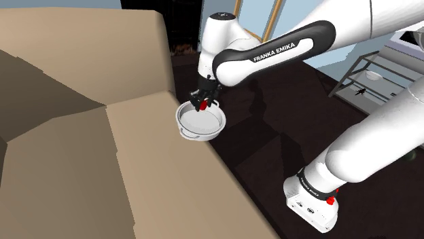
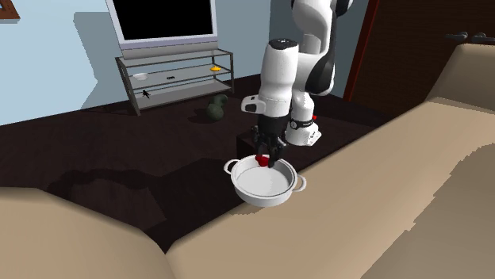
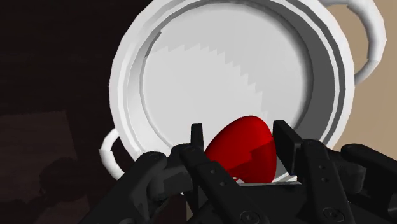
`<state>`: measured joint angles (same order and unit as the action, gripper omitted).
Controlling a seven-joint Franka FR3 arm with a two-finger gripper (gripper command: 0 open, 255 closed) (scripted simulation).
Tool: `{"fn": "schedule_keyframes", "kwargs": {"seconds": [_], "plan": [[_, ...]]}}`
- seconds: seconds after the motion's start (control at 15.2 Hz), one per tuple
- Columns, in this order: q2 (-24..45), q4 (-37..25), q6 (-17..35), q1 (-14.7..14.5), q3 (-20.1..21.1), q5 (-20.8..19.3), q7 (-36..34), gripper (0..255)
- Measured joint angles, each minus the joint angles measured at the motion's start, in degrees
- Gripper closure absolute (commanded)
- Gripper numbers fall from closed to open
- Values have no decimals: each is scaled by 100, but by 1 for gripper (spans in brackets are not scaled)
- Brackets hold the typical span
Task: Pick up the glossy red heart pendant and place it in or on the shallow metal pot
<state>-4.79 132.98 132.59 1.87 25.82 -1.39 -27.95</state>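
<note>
Tan cushioned seating [image 1: 68, 170] takes up the foreground of the shoulder view, a broad pale-brown surface with creases between its sections. At its edge, where the tan meets a dark floor [image 2: 95, 150], sits a shallow pot [image 1: 187, 129] drawn in white, round, with a small loop handle on each of two opposite sides. Directly above the pot hangs the black gripper [image 1: 204, 103], pointing down. Its two fingers are closed on the glossy red heart pendant [image 3: 245, 146], which is clasped between them. In the wrist view the pendant shows against the pot's pale flat bottom, close to the rim on the gripper's side. Whether the pendant touches the pot cannot be told. From the gripper the white arm rises, bends back and runs down to its stand [image 1: 312, 200] on the dark floor. Farther off in the second exterior view, a small green rounded object [image 2: 215, 109] lies on the floor. Behind it, against a pale blue wall, stands a low metal shelf unit [image 2: 174, 75] with a large black screen [image 2: 163, 20] on top.
</note>
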Motion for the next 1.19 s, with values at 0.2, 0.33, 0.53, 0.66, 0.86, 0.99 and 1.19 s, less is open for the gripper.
{"fn": "schedule_keyframes", "kwargs": {"seconds": [0.2,0.33,0.53,0.66,0.86,0.99,1.19], "plan": [[143,113,240,13,8,-93,-64,255],[221,186,383,18,12,-149,-107,255],[438,240,627,22,23,-306,-236,255],[491,271,704,23,23,-349,-269,255],[497,288,728,24,22,-355,-274,255],[498,291,731,24,22,-356,-274,255],[498,291,731,24,22,-356,-274,0]]}}
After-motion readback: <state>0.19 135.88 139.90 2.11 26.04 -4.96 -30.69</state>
